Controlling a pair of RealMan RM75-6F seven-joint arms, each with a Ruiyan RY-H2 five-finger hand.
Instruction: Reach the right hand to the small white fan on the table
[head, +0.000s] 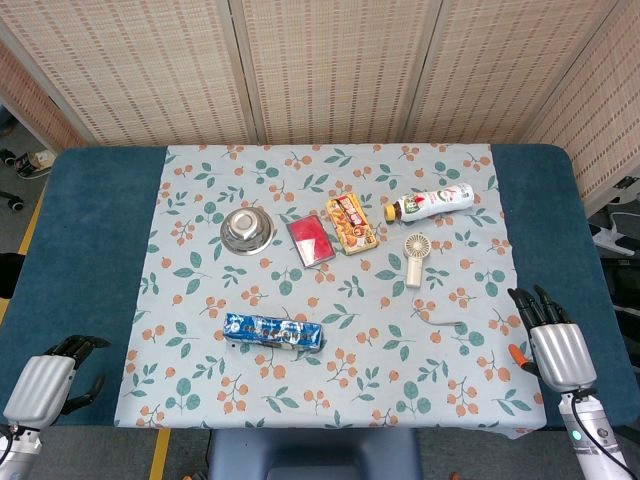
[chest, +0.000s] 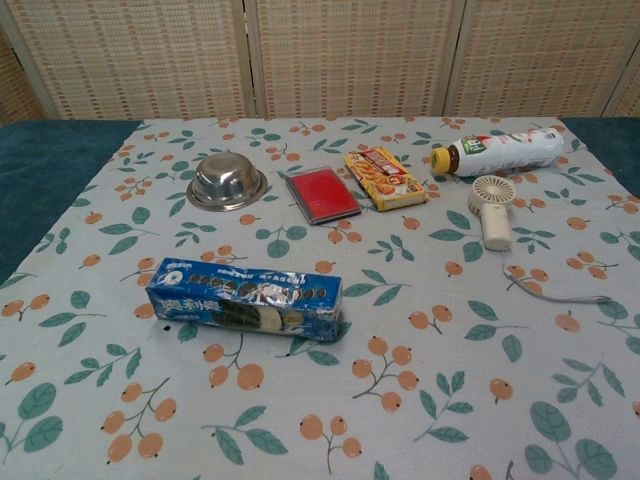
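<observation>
The small white fan (head: 416, 256) lies flat on the floral tablecloth, right of centre, its round head pointing away from me and a thin cord trailing toward the near right; the chest view shows the fan (chest: 493, 207) at the right. My right hand (head: 553, 340) hovers at the table's near right corner, well to the right of the fan and nearer to me, fingers extended and holding nothing. My left hand (head: 52, 380) sits off the near left corner with its fingers curled in, empty. Neither hand shows in the chest view.
A white drink bottle (head: 432, 203) lies just beyond the fan. To the left are a yellow snack box (head: 349, 223), a red box (head: 311, 239), a steel bowl (head: 247, 229) and a blue biscuit pack (head: 274, 332). Blue table edges (head: 100, 240) flank the cloth.
</observation>
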